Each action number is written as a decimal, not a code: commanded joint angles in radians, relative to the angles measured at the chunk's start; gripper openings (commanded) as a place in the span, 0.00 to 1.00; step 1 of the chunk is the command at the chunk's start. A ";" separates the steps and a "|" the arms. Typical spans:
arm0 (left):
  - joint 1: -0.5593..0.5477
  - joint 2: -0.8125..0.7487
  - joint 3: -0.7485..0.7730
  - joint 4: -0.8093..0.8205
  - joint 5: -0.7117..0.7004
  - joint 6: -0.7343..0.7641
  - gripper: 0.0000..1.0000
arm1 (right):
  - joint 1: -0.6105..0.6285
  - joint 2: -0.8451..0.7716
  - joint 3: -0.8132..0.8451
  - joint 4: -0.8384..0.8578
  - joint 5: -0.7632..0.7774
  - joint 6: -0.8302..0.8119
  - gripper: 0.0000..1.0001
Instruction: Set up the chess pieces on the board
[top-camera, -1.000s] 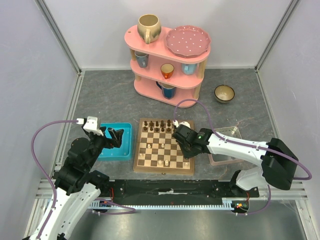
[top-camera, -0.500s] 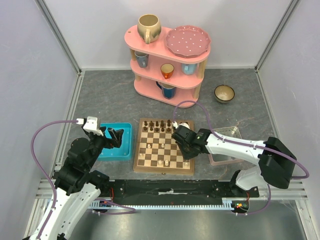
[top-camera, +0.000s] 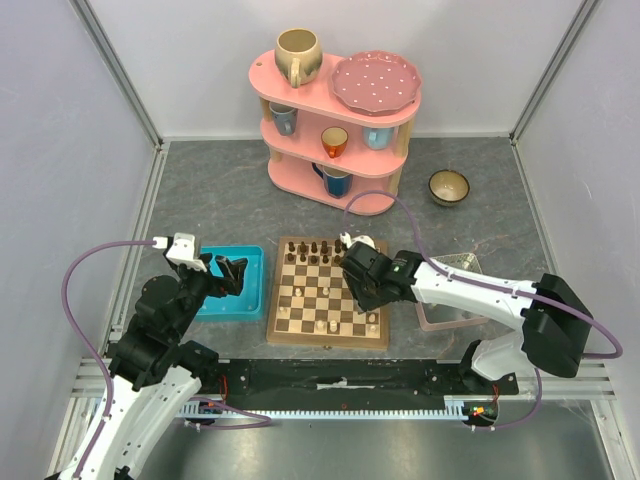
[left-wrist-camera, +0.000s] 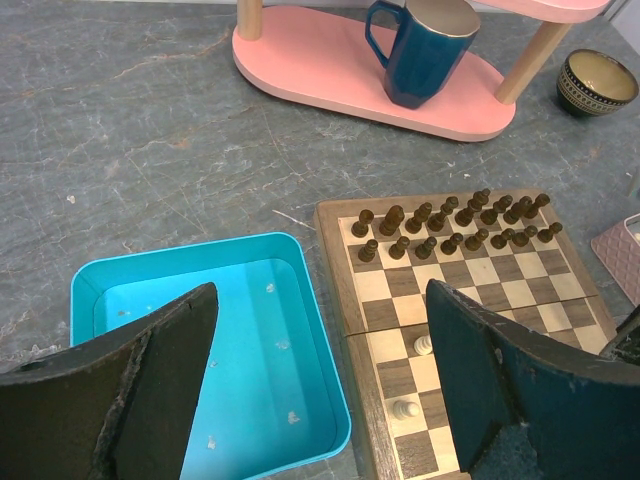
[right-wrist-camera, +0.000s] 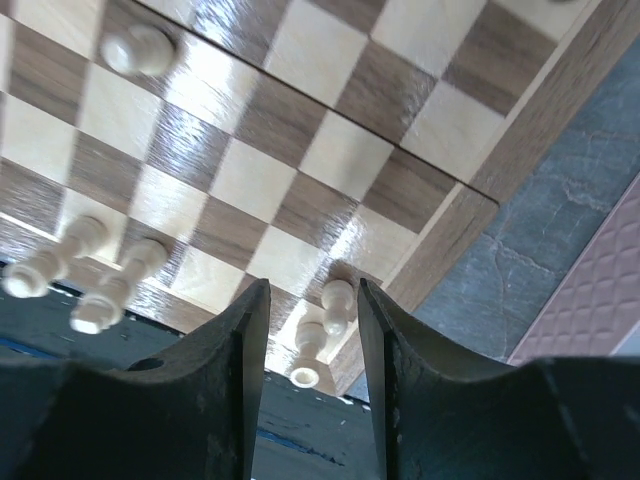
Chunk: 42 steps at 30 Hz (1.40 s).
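The board (top-camera: 300, 298) lies mid-table, with dark chessmen in its two far rows. A few cream chess pieces (top-camera: 325, 325) stand in its near rows. My right gripper (top-camera: 358, 287) hovers open over the board's right part. In the right wrist view its fingers (right-wrist-camera: 312, 287) frame two cream pieces (right-wrist-camera: 335, 300) standing at the board's near right corner, not touching them; more cream pieces (right-wrist-camera: 100, 285) stand to the left. My left gripper (top-camera: 228, 272) is open and empty over the turquoise tray (left-wrist-camera: 180, 300). Two cream pieces (left-wrist-camera: 406, 408) show on the board (left-wrist-camera: 480, 282) in the left wrist view.
A clear pink-rimmed tray (top-camera: 452, 300) sits right of the board. A pink three-tier shelf (top-camera: 335, 130) with mugs and a plate stands at the back, with a small bowl (top-camera: 449, 186) to its right. A dark blue mug (left-wrist-camera: 425, 45) is on the shelf's lowest tier.
My right gripper has shifted a little left and away from the board's near right corner. The left arm has not moved.
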 joint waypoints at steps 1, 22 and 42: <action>0.004 -0.009 -0.001 0.037 0.010 -0.003 0.90 | -0.007 0.004 0.101 0.003 0.049 -0.018 0.48; 0.002 -0.011 -0.001 0.038 0.011 -0.003 0.90 | -0.700 -0.292 -0.123 -0.065 0.047 -0.112 0.48; 0.002 -0.018 -0.003 0.037 0.005 -0.003 0.90 | -0.878 -0.188 -0.209 0.078 -0.144 -0.182 0.47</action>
